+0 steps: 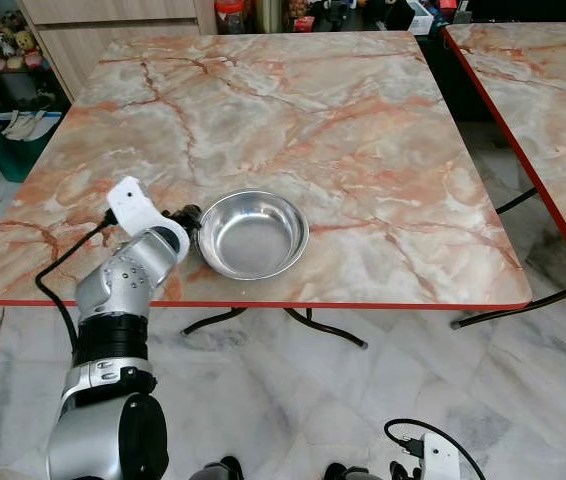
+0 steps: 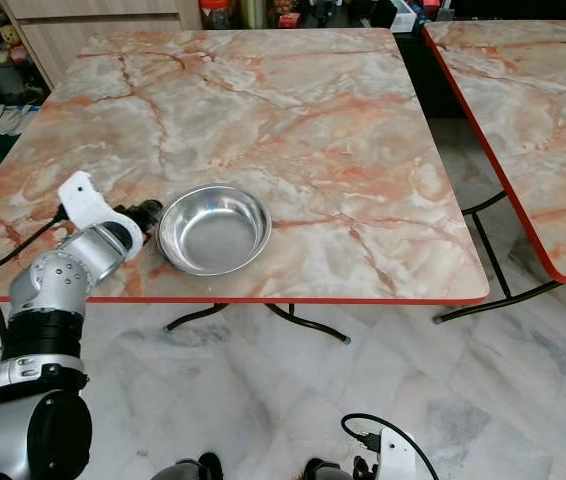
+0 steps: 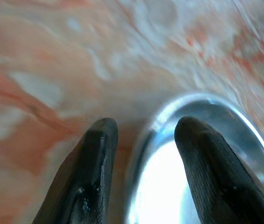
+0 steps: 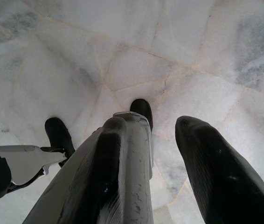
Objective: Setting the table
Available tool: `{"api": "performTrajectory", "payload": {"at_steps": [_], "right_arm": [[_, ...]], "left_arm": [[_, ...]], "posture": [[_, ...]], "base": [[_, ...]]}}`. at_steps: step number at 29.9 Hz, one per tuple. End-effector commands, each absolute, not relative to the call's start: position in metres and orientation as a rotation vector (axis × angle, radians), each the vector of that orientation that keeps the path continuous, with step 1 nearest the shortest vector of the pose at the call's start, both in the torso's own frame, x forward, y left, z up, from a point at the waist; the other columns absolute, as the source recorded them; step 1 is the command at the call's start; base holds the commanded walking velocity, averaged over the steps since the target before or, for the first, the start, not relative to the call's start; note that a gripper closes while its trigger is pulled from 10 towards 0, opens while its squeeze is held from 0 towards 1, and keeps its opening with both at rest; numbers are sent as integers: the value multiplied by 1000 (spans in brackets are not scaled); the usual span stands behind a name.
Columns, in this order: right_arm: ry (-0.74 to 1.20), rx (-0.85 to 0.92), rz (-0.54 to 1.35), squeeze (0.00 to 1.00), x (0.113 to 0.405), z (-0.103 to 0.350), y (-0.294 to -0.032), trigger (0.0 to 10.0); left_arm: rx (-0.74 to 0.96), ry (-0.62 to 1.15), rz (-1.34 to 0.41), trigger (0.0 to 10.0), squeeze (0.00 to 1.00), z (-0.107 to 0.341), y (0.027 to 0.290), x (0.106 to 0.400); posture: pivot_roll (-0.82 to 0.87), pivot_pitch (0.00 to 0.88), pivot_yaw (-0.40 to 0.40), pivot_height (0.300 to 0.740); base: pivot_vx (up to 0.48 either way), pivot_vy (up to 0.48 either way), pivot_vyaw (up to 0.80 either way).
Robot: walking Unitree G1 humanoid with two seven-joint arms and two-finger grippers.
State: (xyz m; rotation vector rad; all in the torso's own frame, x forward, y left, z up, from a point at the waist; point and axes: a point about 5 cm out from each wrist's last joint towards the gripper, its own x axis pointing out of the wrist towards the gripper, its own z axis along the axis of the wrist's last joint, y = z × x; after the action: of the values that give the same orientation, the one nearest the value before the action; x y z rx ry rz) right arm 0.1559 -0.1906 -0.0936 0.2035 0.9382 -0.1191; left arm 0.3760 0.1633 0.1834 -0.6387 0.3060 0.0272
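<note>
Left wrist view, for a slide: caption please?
Left gripper close to the rim of a steel bowl on the marble table.
</note>
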Motion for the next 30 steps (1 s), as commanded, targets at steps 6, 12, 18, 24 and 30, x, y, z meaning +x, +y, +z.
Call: {"api": "performTrajectory", "payload": {"at_steps": [6, 12, 18, 24, 30], "right_arm": [[978, 209, -113, 0, 147, -98, -186, 10000], [980, 210, -113, 0, 146, -98, -185, 10000], [982, 212, -111, 0, 145, -99, -185, 10000], [987, 212, -110, 0, 142, -100, -186, 10000], [986, 212, -109, 0, 143, -99, -186, 10000]], "left_arm": [[-619, 334, -36, 10000, 0, 181, 155, 373], [-610, 340, -36, 10000, 0, 180, 157, 372], [-586, 355, -39, 10000, 0, 179, 159, 370], [-563, 364, -69, 10000, 0, 178, 158, 364], [-555, 370, -79, 10000, 0, 177, 158, 361]], "posture": [[9, 168, 13, 740], [11, 167, 14, 740], [13, 168, 14, 740], [15, 168, 13, 740], [16, 170, 12, 740]], "base": [[0, 0, 0], [0, 0, 0], [0, 0, 0], [0, 0, 0], [0, 0, 0]]}}
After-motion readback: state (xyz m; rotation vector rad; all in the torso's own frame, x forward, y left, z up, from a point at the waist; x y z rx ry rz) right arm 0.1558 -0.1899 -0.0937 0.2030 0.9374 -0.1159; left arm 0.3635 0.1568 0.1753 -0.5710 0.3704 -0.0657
